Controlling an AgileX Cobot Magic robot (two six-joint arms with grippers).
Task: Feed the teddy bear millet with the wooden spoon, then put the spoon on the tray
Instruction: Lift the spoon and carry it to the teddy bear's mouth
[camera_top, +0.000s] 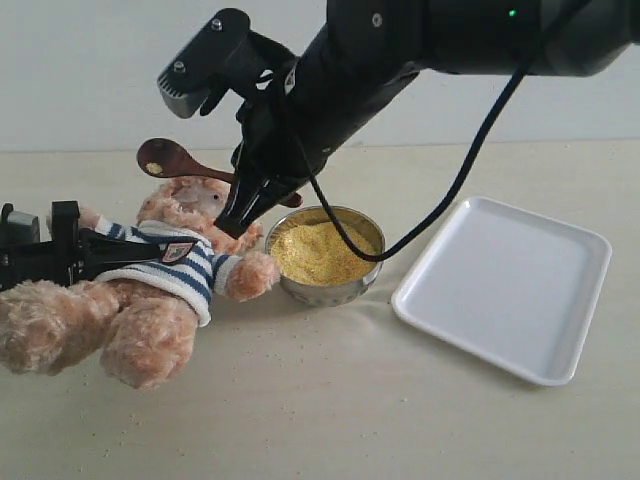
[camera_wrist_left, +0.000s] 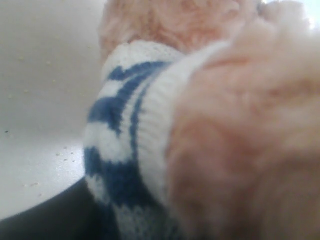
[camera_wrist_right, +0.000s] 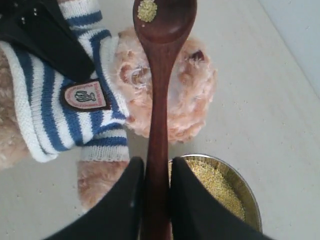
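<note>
The teddy bear (camera_top: 150, 290) lies on its back at the left in its striped shirt (camera_wrist_right: 50, 110), head (camera_wrist_right: 172, 95) towards the steel bowl. My left gripper (camera_top: 120, 248) is shut across its chest; the left wrist view is filled with shirt (camera_wrist_left: 120, 145) and fur (camera_wrist_left: 240, 130). My right gripper (camera_wrist_right: 156, 170) is shut on the handle of the wooden spoon (camera_wrist_right: 159, 105). The spoon's bowl (camera_top: 163, 157) hangs just above the bear's head and holds a few millet grains (camera_wrist_right: 147, 10). More millet (camera_top: 320, 252) fills the steel bowl (camera_top: 330, 290). The white tray (camera_top: 505, 285) lies at the right.
The right arm and its black cable (camera_top: 470, 160) reach over the bowl from the upper right. Stray grains dot the pale tabletop (camera_top: 330, 400) in front of the bear. A light wall stands behind the table.
</note>
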